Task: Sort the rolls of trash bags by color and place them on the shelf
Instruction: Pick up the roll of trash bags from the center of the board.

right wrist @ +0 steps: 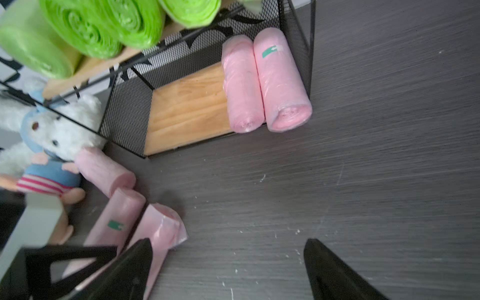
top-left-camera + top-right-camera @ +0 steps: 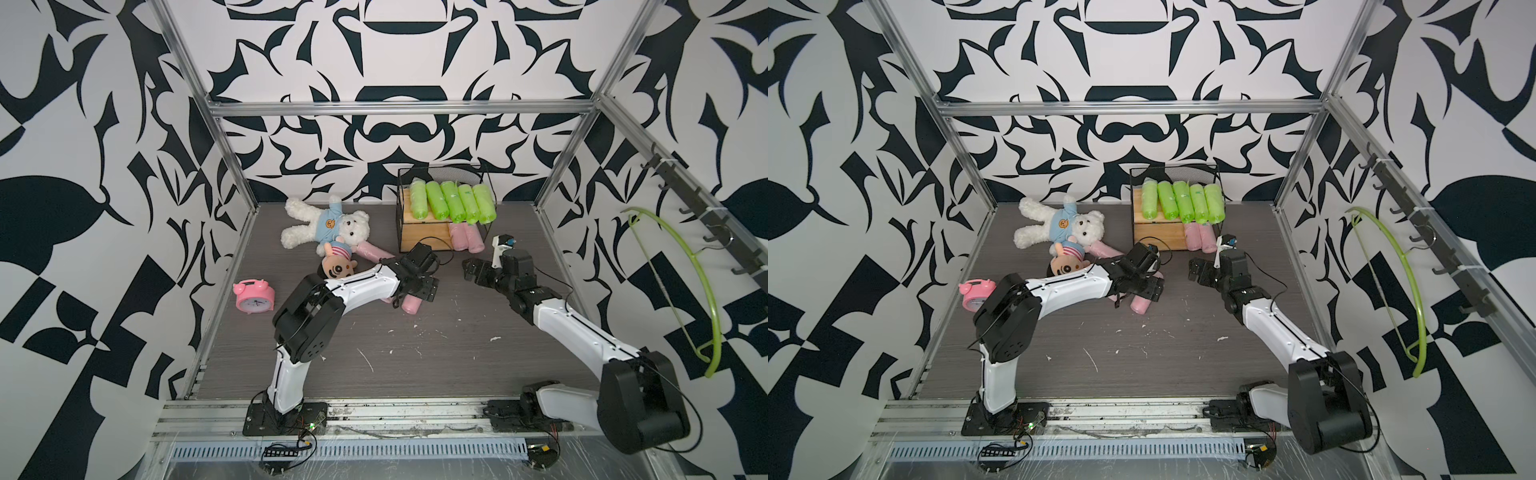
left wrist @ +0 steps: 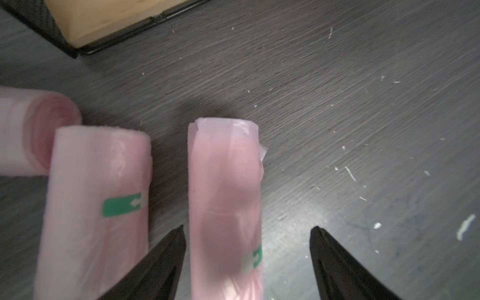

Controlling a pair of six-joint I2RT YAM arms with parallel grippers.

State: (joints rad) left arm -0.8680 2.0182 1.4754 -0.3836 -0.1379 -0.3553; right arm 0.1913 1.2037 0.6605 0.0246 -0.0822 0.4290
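The shelf (image 2: 419, 226) stands at the back with several lime green rolls (image 2: 453, 201) on its upper board and two pale pink rolls (image 1: 259, 83) at one end of the lower board. Three pink rolls lie on the floor. One (image 2: 374, 251) rests against the doll. My left gripper (image 3: 248, 228) is open and straddles another (image 3: 224, 194), one finger in the gap to its neighbour (image 3: 96, 202), the other finger clear of it. My right gripper (image 1: 228, 240) hangs open over bare floor in front of the shelf, nothing between its fingers.
A white teddy bear (image 2: 324, 226) and a small doll (image 2: 338, 266) lie left of the shelf. A pink alarm clock (image 2: 253, 295) stands near the left wall. A green hanger (image 2: 681, 282) hangs on the right wall's hook rail.
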